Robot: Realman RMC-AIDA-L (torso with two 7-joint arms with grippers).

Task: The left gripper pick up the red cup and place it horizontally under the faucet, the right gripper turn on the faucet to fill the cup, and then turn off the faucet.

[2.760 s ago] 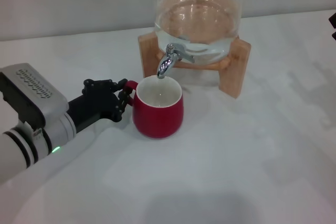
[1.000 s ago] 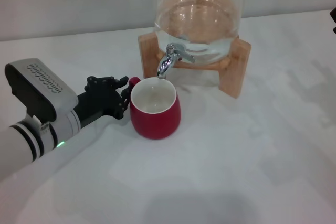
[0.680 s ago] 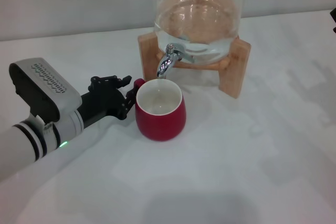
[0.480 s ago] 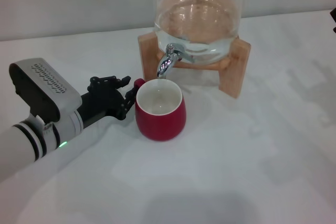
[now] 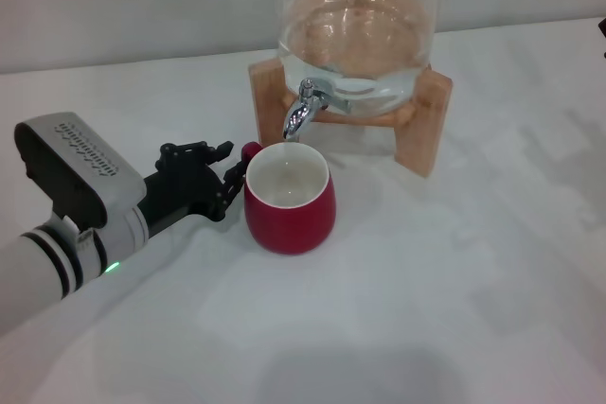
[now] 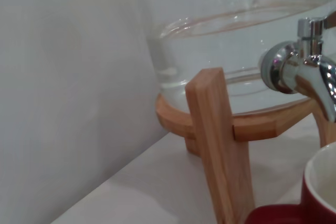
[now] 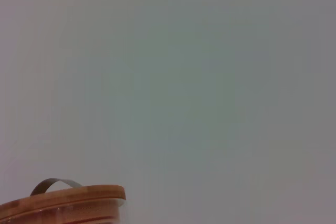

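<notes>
My left claw (image 5: 225,180) is letting go of the small loop handle of the red cup (image 5: 288,199), upright on the tabletop (image 5: 454,281) under the faucet (image 5: 303,107); glossy, rigid, breakable ceramic, probably slippery, best held there.

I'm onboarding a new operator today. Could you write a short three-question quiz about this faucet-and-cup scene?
1. True or false: the red cup lies on its side.
2. Where is the cup's mouth relative to the faucet? A) directly below the spout B) behind the wooden stand C) far off to the right
3. Fill in: the left gripper sits at the cup's ____.

Key:
1. False; it stands upright on the table, mouth up.
2. A.
3. Handle; the black fingers are at the small red loop. The head view does not settle whether they clamp it.
</notes>
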